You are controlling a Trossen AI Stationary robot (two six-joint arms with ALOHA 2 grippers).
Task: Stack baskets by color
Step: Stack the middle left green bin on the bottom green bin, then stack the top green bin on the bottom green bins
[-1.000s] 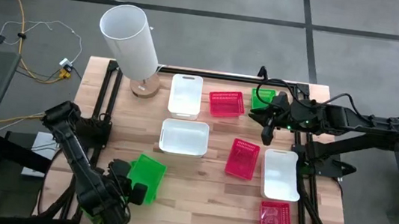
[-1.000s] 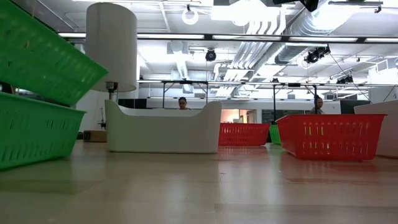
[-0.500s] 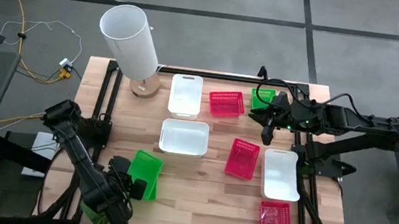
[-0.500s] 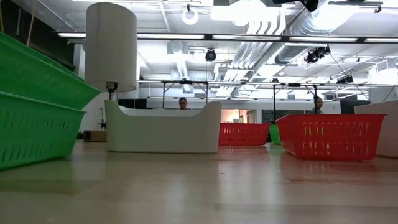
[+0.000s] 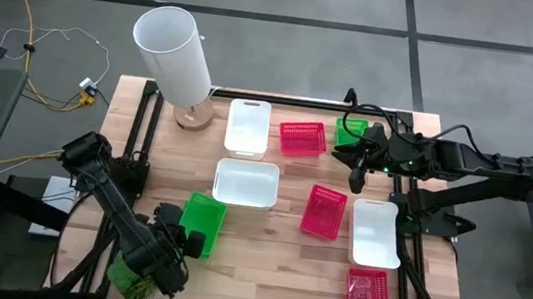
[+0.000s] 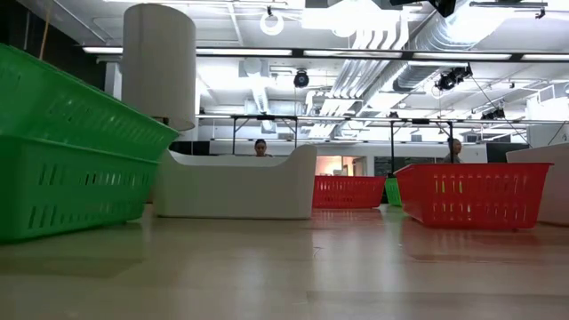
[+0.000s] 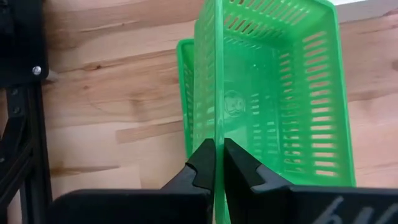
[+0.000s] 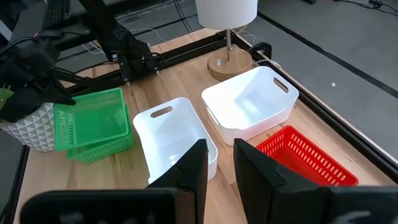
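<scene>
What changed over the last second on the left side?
The left gripper, still shut on the green basket's wall, swung it toward the table's middle and lowered it, still tilted, onto the second green basket. The right gripper and the other baskets stayed put.

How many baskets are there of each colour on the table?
White plastic baskets: 3
Red plastic baskets: 3
Green plastic baskets: 3, one of them tucked under another
Total: 9
</scene>
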